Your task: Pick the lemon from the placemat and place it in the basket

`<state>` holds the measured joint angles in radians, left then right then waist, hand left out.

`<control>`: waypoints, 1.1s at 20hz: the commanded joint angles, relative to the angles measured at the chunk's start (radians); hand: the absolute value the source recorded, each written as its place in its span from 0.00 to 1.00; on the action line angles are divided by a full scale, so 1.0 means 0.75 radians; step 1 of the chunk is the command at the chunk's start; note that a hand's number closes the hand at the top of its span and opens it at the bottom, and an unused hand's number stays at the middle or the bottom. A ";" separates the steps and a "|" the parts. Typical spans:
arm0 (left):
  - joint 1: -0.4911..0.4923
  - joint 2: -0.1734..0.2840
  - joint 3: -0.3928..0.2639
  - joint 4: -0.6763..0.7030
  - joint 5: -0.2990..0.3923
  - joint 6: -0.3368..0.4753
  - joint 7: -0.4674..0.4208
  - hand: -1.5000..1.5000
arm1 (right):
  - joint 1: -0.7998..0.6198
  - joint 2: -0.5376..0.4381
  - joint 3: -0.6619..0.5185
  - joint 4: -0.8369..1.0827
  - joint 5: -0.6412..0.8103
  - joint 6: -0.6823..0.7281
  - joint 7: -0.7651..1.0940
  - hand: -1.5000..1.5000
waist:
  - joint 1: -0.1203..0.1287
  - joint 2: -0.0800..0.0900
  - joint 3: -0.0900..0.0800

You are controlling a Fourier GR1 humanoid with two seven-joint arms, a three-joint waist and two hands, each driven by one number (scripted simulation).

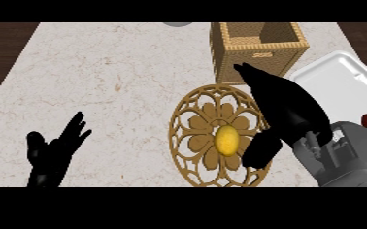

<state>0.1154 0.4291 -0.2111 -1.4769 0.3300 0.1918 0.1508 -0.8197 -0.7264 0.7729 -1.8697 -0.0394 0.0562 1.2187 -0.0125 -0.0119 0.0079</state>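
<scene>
- You are in the reaching step: your right hand [287, 109] hangs over the right part of the placemat [188, 111], fingers stretched wide toward the far side, thumb down beside the lemon [227, 139]. It holds nothing yet.
- The lemon lies at the middle of the round placemat, near the front edge of the counter [108, 77].
- Next, I think you must lower the hand and close it around the lemon, then carry it to the basket [258, 41] at the far edge.
- Your left hand [52, 150] rests open near the front left corner.
- The counter is pale marble; a white tray [337, 75] sits at its right edge.
</scene>
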 commanded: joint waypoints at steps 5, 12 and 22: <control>0.049 -0.061 -0.056 0.110 -0.056 0.040 0.048 0.50 | 0.192 0.047 0.067 -0.096 0.146 -0.114 0.211 0.00 | -0.021 0.007 -0.012; -0.004 -0.062 -0.039 0.136 -0.058 0.012 0.082 0.50 | 0.212 0.129 0.047 0.018 0.267 -0.076 0.155 0.00 | 0.001 0.015 -0.013; 0.046 -0.057 -0.045 0.028 -0.094 0.010 0.119 0.50 | 0.317 0.291 0.068 0.157 0.460 -0.097 0.072 0.00 | 0.022 0.014 -0.011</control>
<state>0.1014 0.3997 -0.2051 -1.4837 0.2856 0.1951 0.2017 -0.5937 -0.5684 0.8199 -1.7883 0.2582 -0.0080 1.1501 -0.0019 -0.0104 0.0119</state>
